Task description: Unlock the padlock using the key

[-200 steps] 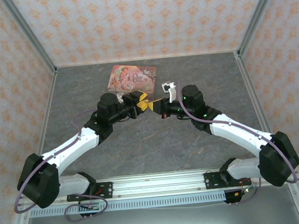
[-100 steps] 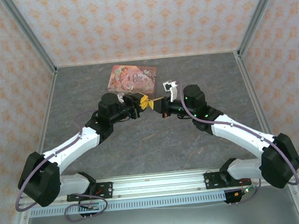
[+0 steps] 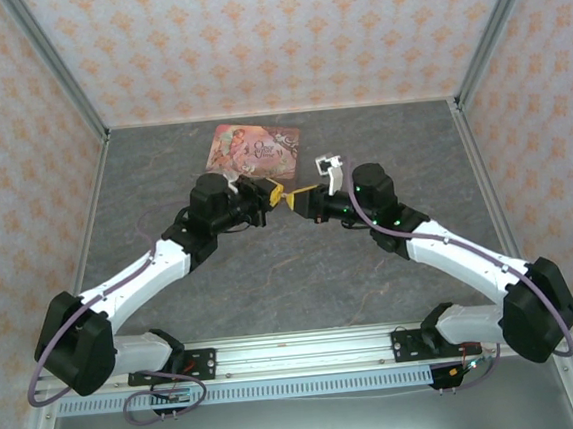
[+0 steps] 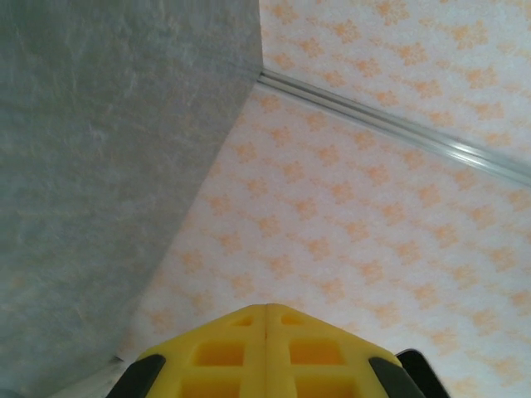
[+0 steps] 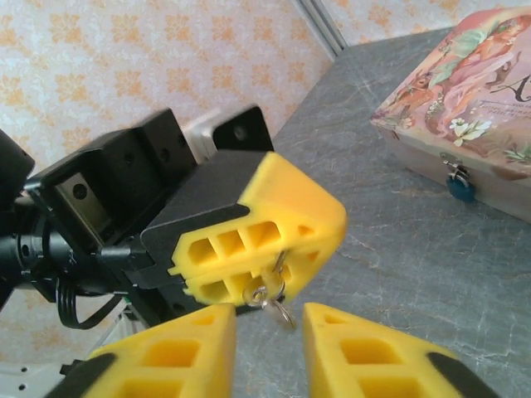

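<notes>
The left gripper (image 4: 265,332) is pictured by its own wrist camera with its yellow fingers pressed flat together, orange-patterned wall panels (image 4: 373,207) behind them. What is clamped there is told by the right wrist camera: a small silvery metal key (image 5: 272,292) on a ring is pinched at the fingers' seam and hangs just below them. The right gripper (image 5: 269,352) is held facing the key with its own yellow fingers spread apart. Whether they touch the key cannot be told.

Beyond that gripper and to its right, a pink picture-printed rectangular tin (image 5: 473,91) is seen on the grey marbled table (image 5: 382,257). The tiny teal-bodied padlock (image 5: 460,187) hangs at the clasp on the tin's front wall, well apart from both grippers.

From overhead, the two arms are shown meeting tip to tip, just short of the tin.
</notes>
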You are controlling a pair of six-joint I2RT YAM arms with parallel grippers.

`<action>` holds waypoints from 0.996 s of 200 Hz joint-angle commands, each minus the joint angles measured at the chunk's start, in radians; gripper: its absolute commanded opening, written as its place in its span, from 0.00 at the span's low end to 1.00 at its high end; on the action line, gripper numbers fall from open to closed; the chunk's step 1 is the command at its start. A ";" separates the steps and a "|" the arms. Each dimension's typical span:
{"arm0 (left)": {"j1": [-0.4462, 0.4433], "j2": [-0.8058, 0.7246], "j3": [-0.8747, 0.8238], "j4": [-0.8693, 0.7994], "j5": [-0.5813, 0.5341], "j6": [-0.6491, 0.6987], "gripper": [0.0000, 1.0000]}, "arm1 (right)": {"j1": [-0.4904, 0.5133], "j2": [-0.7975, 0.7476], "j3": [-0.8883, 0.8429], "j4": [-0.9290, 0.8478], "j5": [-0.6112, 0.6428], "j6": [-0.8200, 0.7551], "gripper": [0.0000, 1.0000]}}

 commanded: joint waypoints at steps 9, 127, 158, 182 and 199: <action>-0.006 -0.075 0.152 -0.225 -0.124 0.447 0.00 | -0.020 -0.080 -0.013 0.040 0.014 0.056 0.37; -0.018 -0.132 0.254 -0.133 -0.080 0.895 0.00 | -0.045 -0.024 0.037 0.444 -0.201 0.348 0.58; -0.020 -0.124 0.248 -0.107 -0.068 0.868 0.00 | -0.027 0.028 0.057 0.455 -0.197 0.351 0.57; -0.021 -0.123 0.250 -0.113 -0.068 0.866 0.00 | -0.016 0.060 0.081 0.454 -0.199 0.353 0.56; -0.021 -0.125 0.248 -0.113 -0.070 0.861 0.00 | -0.013 0.078 0.094 0.455 -0.201 0.359 0.54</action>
